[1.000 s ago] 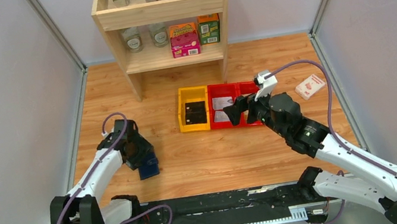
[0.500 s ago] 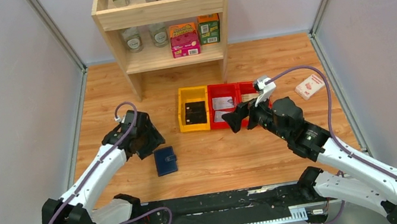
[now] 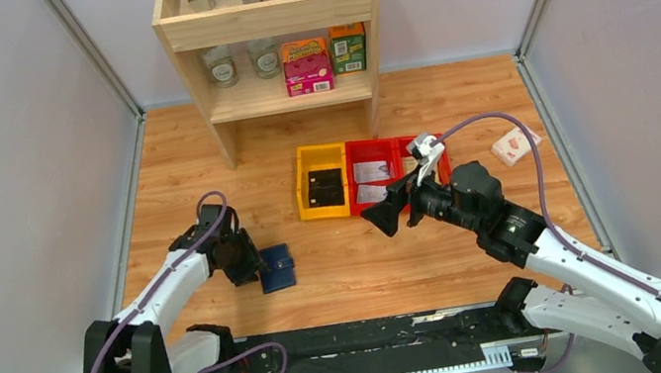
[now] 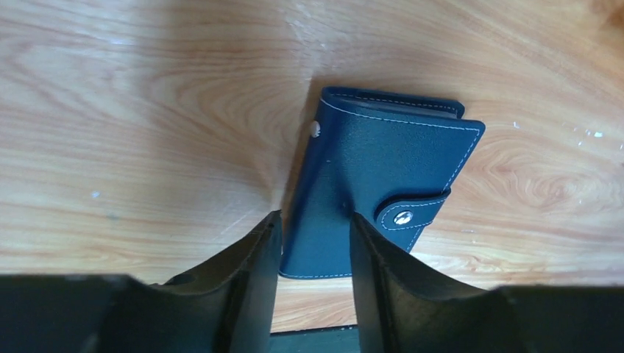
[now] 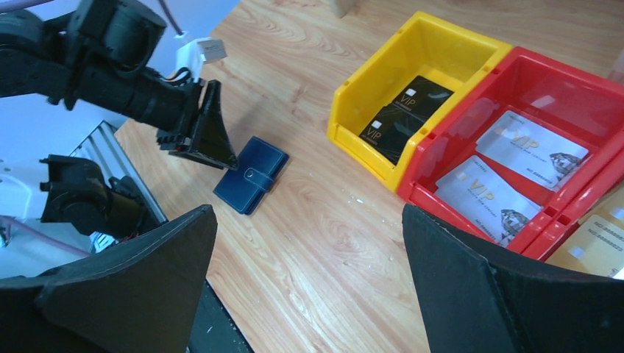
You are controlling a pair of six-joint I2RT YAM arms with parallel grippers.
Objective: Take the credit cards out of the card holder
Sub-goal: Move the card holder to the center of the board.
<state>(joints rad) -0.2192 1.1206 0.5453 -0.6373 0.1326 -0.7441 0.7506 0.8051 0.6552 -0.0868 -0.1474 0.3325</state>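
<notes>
The navy-blue card holder (image 3: 277,268) lies flat and snapped shut on the wooden table, also in the left wrist view (image 4: 379,184) and the right wrist view (image 5: 252,173). My left gripper (image 3: 251,265) is low at its left end. Its jaws (image 4: 315,220) are slightly apart and straddle the holder's near corner, one finger beside its edge and one over its cover. My right gripper (image 3: 387,212) hangs wide open and empty (image 5: 307,220) above the table, right of the holder. Black credit cards (image 5: 401,110) lie in the yellow bin (image 3: 307,162).
Red bins (image 3: 378,147) beside the yellow one hold silver and gold cards (image 5: 515,154). A wooden shelf (image 3: 282,94) with cups and boxes stands at the back. A white-and-red box (image 3: 515,144) lies at the right. Grey walls close in both sides.
A second ago my left gripper held the holder. It then let it lie flat, swung away and has come back to its left end. My right gripper moved left and nearer.
</notes>
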